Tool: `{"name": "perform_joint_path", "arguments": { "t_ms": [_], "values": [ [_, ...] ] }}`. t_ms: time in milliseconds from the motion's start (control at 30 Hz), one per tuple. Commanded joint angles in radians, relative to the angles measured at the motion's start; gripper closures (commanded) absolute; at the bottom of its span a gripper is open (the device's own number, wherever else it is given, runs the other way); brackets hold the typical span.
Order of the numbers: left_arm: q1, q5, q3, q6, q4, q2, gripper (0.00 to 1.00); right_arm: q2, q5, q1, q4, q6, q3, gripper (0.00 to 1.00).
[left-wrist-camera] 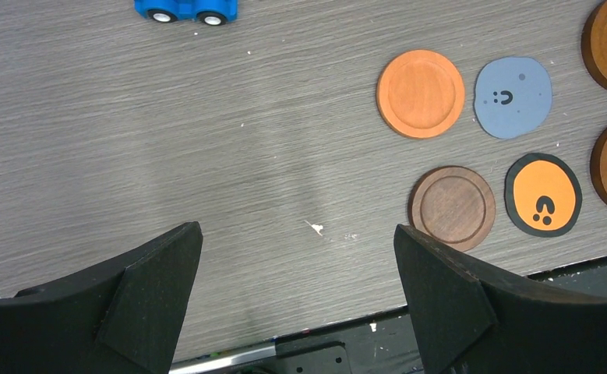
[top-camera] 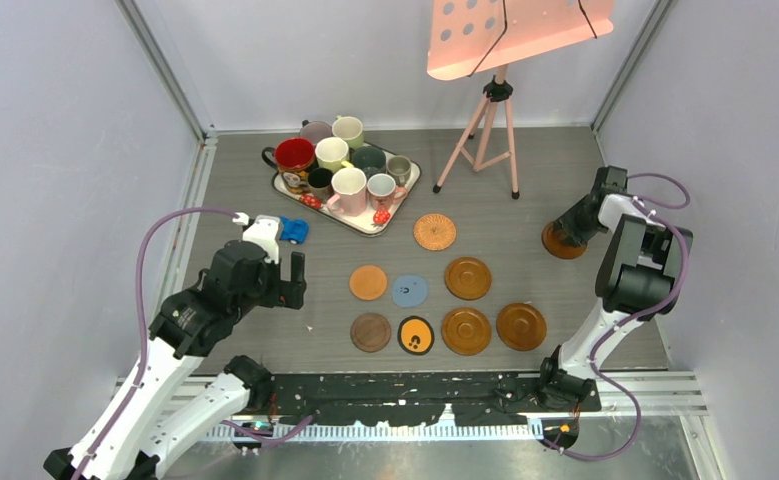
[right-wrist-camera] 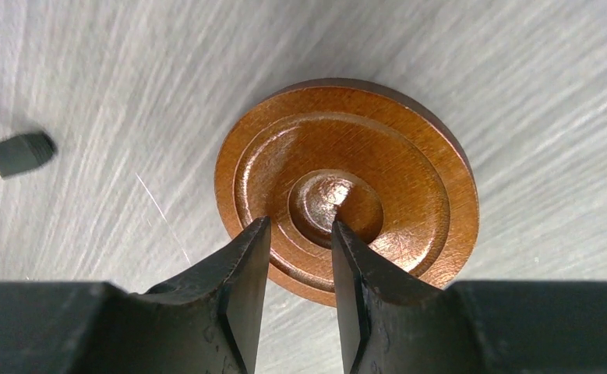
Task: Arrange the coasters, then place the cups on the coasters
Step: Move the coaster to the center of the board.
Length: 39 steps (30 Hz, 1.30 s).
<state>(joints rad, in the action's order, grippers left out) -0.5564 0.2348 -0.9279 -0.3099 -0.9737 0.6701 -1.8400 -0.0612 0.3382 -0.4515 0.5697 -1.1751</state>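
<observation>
Several coasters lie in two rows at mid-table: orange [top-camera: 368,282], blue [top-camera: 410,290], dark wood [top-camera: 371,332], black with an orange centre [top-camera: 416,335], and three glossy brown ones [top-camera: 467,278]. A woven disc [top-camera: 434,232] lies behind them. Another glossy brown coaster [right-wrist-camera: 362,156] sits apart at the far right [top-camera: 563,243]. My right gripper [right-wrist-camera: 300,226] is over its back right part, jaws a narrow gap apart, clamping nothing. The cups [top-camera: 345,170] stand crowded on a white tray [top-camera: 365,225]. My left gripper [left-wrist-camera: 296,241] hangs wide open above bare table, left of the dark wood coaster [left-wrist-camera: 452,208].
A pink music stand on a tripod [top-camera: 490,130] stands at the back, one foot [right-wrist-camera: 15,153] showing left of the right gripper. A small blue toy car [top-camera: 293,230] lies between the tray and my left arm. The table's front edge runs just below the near row.
</observation>
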Motion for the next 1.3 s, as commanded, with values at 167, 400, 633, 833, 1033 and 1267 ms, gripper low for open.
{"name": "perform_joint_path", "arguments": {
  "t_ms": [167, 400, 633, 833, 1033, 1267],
  "values": [
    [-0.005, -0.007, -0.001, 0.001, 0.048, -0.004, 0.02, 0.104, -0.037, -0.093, -0.047, -0.017, 0.136, 0.58],
    [-0.007, -0.007, 0.001, -0.006, 0.049, -0.007, 0.03, 0.125, -0.025, -0.147, -0.033, -0.010, 0.241, 0.59],
    [-0.007, -0.006, -0.002, -0.003, 0.049, 0.006, 0.03, 0.141, -0.033, -0.231, -0.026, -0.002, 0.305, 0.59],
    [-0.006, 0.000, 0.000, -0.003, 0.049, 0.007, 0.03, 0.185, -0.043, -0.266, -0.025, 0.014, 0.354, 0.59],
    [-0.006, -0.002, -0.002, -0.003, 0.048, 0.009, 0.03, 0.217, -0.049, -0.294, -0.065, 0.067, 0.385, 0.60],
    [-0.007, -0.003, 0.000, -0.004, 0.050, -0.001, 0.03, 0.281, 0.024, -0.315, -0.113, 0.118, 0.416, 0.61]
  ]
}}
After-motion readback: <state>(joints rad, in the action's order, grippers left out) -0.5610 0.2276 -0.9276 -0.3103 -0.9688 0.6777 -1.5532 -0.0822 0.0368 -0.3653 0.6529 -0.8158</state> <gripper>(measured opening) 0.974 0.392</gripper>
